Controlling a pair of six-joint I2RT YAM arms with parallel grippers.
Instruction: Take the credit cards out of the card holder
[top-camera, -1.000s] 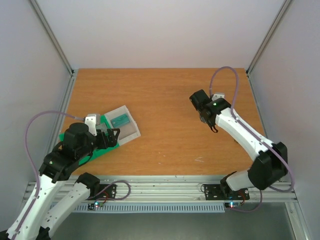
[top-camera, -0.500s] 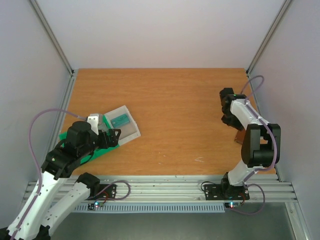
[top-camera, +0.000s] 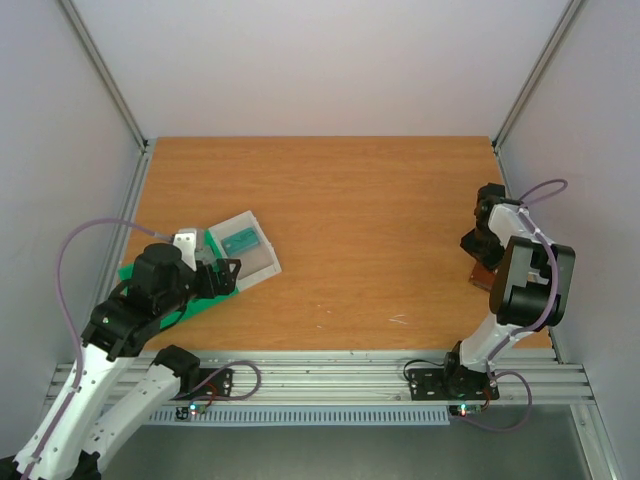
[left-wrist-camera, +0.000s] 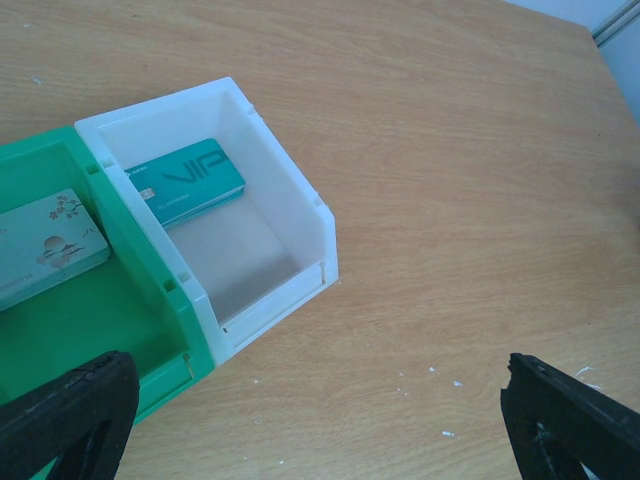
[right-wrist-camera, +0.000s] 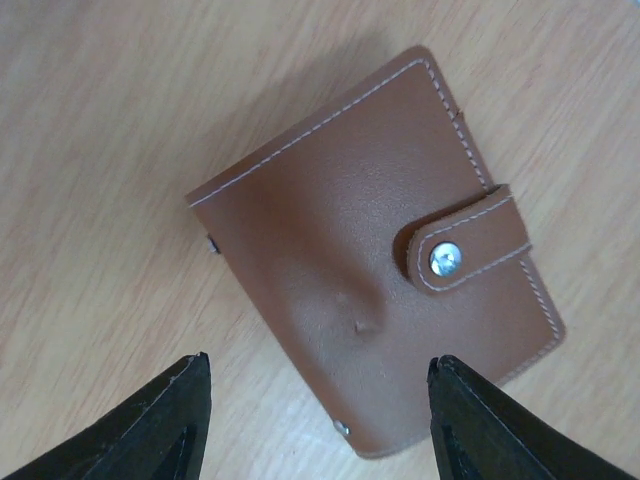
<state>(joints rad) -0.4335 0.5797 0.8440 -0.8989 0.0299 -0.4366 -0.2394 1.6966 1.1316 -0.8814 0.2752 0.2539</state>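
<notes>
**Snapped-shut holder waiting at the table's right edge**

A bare orange-brown wooden table (top-camera: 330, 220) is filling a white-walled enclosure. The card holder (right-wrist-camera: 380, 270) is lying flat near the right edge of that table, about halfway along it, closed, with its brown outside facing up and its strap snapped down.

The right gripper (right-wrist-camera: 318, 390) is hovering just above the holder with its jaws standing partly apart on either side of the lower end, gripping nothing. The left gripper (left-wrist-camera: 320, 420) is hanging wide open and empty near the left edge, over a green tray (left-wrist-camera: 110, 340) and a white box (left-wrist-camera: 295, 215). 1 pale blossom-printed card (left-wrist-camera: 45, 250) is lying in the tray and 1 teal card (left-wrist-camera: 185, 180) in the box.

The holder is probably light and soft: the leather is dimpling in the middle, so it is likely to flex and to slide on the smooth wood. The stitched edges look like the firmest places to pinch, and the strap needs popping before any pocket shows.

In the right wrist view its long axis is running from upper left to lower right. 2 rivets are marking the spine on the lower-left side, and the strap is wrapping over the opposite edge.
</notes>
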